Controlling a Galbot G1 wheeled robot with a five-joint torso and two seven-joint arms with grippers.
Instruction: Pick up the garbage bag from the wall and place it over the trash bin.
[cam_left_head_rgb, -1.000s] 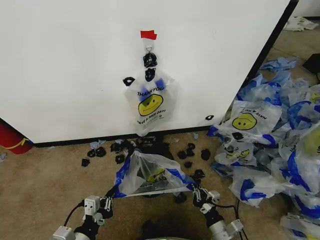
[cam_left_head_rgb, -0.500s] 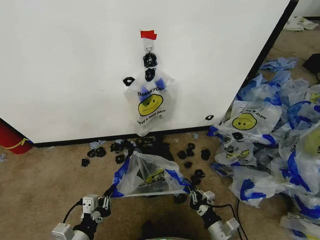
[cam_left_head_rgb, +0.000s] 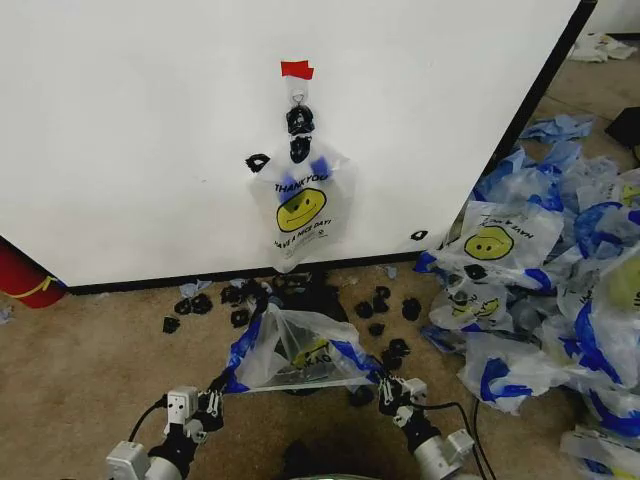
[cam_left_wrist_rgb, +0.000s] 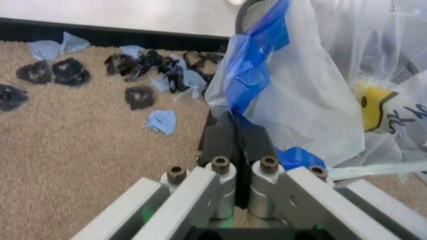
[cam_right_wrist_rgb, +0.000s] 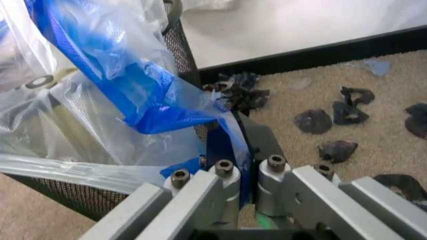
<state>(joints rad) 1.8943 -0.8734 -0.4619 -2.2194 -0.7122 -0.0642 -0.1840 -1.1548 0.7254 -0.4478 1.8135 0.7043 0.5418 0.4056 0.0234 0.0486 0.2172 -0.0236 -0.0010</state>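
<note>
1. The garbage bag (cam_left_head_rgb: 298, 352) is thin see-through film, so probably very light, limp, slippery and easy to tear. The blue handles and edges look like the best place to hold it.
2. It is stretched between the two grippers, low in front of the robot and draped over the trash bin (cam_right_wrist_rgb: 180, 45), whose black mesh wall shows through and beside the plastic.
3. Left gripper (cam_left_wrist_rgb: 235, 145): fingers pressed together, pinching the blue edge on the bag's left side.
4. Right gripper (cam_right_wrist_rgb: 233, 142): fingers pressed together, pinching the blue handle strip on the right side.
5. An identical bag (cam_left_head_rgb: 298, 205) hangs on the wall (cam_left_head_rgb: 130, 130) from the hook, untouched.
6. Black scraps (cam_left_head_rgb: 380, 305) lie on the carpet around the bin.
</note>
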